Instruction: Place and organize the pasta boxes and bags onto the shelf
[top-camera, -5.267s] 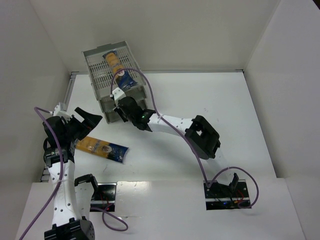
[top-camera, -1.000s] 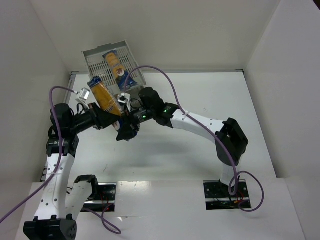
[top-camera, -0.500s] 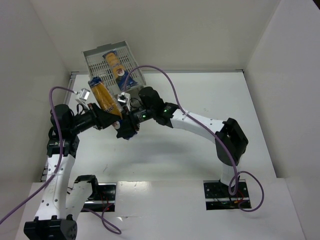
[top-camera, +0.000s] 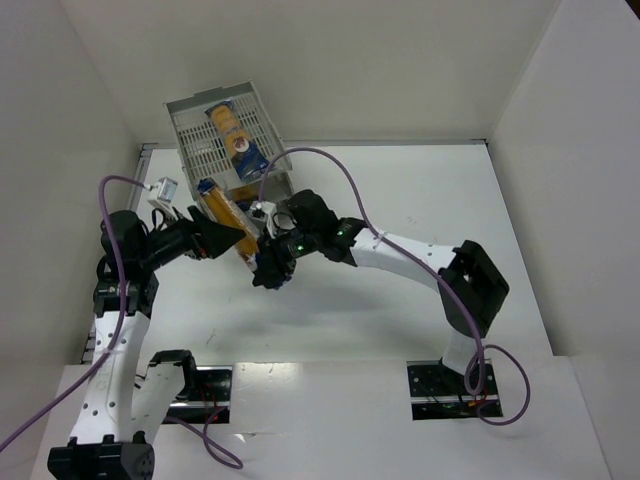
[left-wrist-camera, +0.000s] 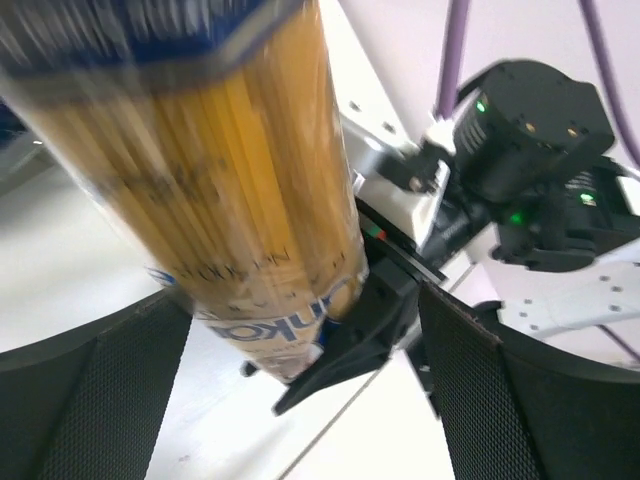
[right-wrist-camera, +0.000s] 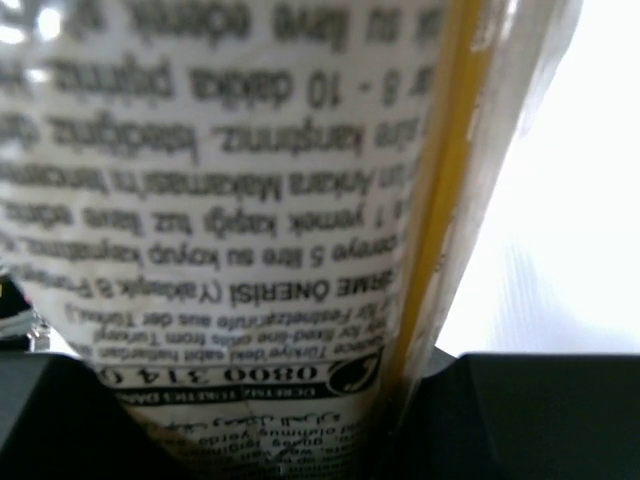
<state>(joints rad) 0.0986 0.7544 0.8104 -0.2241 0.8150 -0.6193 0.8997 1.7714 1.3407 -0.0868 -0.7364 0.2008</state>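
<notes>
A pasta packet (top-camera: 228, 212), yellow with dark blue ends, hangs tilted in the air in front of the grey slotted shelf (top-camera: 195, 140). My right gripper (top-camera: 266, 264) is shut on its lower end; the printed wrapper fills the right wrist view (right-wrist-camera: 230, 200) between the black fingers (right-wrist-camera: 530, 410). My left gripper (top-camera: 222, 238) is open around the packet's middle. In the left wrist view the packet (left-wrist-camera: 240, 190) stands between the mesh-padded fingers (left-wrist-camera: 500, 380) with a gap on the right side. A second packet (top-camera: 236, 135) lies on the shelf's top tray. A third packet shows partly in the shelf's lower tier.
The shelf stands tilted at the back left, close to the white left wall (top-camera: 60, 150). The right arm's purple cable (top-camera: 345, 185) loops over the table behind the grippers. Both arm bases (top-camera: 450, 385) sit at the near edge.
The packet has swung down and to the right, away from the shelf. My right gripper has moved nearer with its end in its grip. My left gripper's jaws now stand apart around it.
</notes>
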